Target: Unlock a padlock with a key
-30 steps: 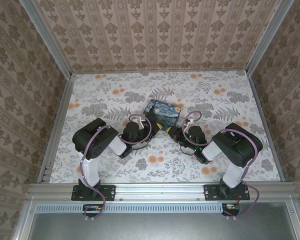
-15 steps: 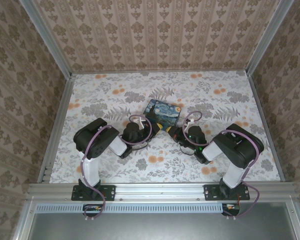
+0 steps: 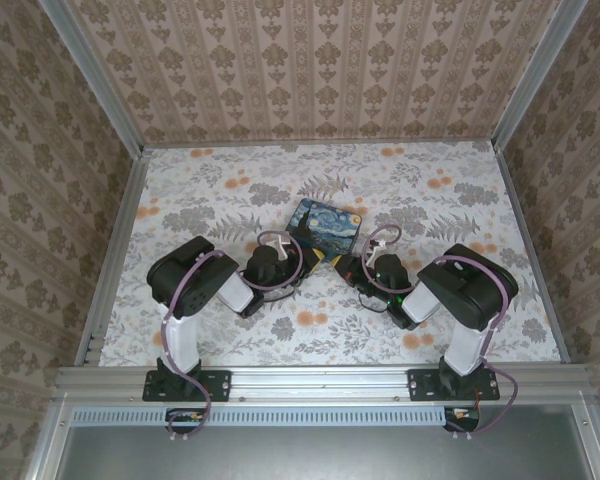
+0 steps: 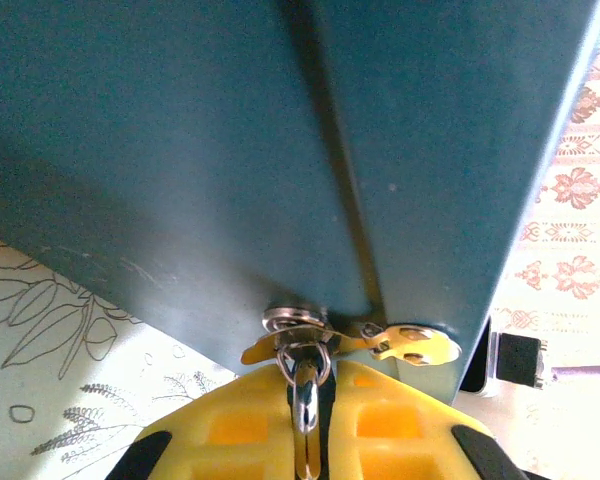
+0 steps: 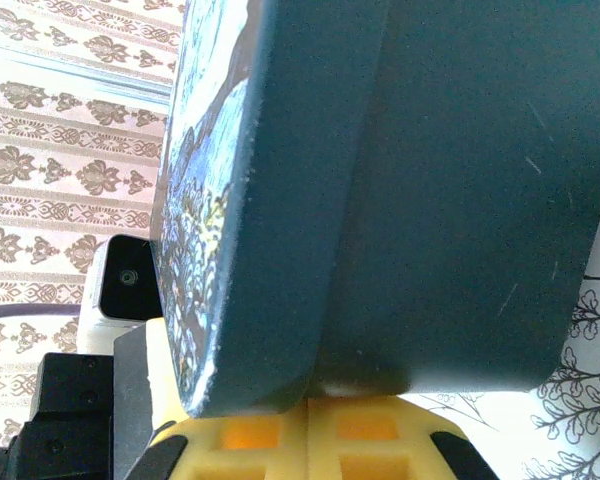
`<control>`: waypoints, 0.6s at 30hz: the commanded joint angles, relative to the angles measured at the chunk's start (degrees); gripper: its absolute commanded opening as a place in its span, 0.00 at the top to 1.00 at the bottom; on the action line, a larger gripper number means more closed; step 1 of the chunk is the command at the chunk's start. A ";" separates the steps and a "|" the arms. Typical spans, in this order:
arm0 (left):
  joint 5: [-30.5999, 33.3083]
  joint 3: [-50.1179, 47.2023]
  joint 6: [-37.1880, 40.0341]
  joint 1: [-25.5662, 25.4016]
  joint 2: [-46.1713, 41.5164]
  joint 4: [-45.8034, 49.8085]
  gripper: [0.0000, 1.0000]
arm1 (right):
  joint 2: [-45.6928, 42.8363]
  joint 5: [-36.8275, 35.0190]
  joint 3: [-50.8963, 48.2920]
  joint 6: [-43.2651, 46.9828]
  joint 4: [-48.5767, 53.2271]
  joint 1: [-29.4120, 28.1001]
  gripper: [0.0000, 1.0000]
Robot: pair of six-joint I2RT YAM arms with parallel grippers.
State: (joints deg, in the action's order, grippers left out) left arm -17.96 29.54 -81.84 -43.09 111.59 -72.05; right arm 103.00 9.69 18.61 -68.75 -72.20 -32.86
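A silver key (image 4: 306, 400) on a small ring is pinched edge-on between the yellow fingers of my left gripper (image 4: 315, 368), which is shut on it. Its tip meets a small round silvery lock end (image 4: 294, 320) at the lower edge of the teal box side (image 4: 180, 150), beside a gold hasp plate (image 4: 415, 345). I take this metal end for the padlock; its dark body is hidden. My right gripper (image 5: 308, 405) is shut, its fingertips pressed against the box's bottom corner (image 5: 280, 390). Seen from above, the left gripper (image 3: 310, 260) and right gripper (image 3: 342, 264) meet at the box's near corner.
The Starry Night printed box (image 3: 325, 226) lies mid-table on the floral cloth (image 3: 210, 190), its near side against the grippers. Patterned walls and aluminium rails (image 3: 115, 250) enclose the table. The two wrists stand very close together.
The right arm's elbow has shifted slightly left towards the box. The left arm and the box look unchanged.
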 commanded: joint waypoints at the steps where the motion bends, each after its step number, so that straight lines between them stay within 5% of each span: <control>1: -7.40 -0.50 -1.52 -1.98 -1.82 -1.86 1.00 | 0.73 -0.22 1.14 1.71 -4.07 -0.36 1.00; 18: -8.24 0.12 -5.85 -2.05 -4.09 -2.22 1.00 | 5.06 3.32 5.41 -0.86 -4.63 -0.02 1.00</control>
State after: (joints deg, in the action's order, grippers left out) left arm -16.19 29.28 -85.56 -42.63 110.34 -69.43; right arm 107.74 11.40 20.73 -68.34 -75.55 -32.75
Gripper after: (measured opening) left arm 0.093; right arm 0.068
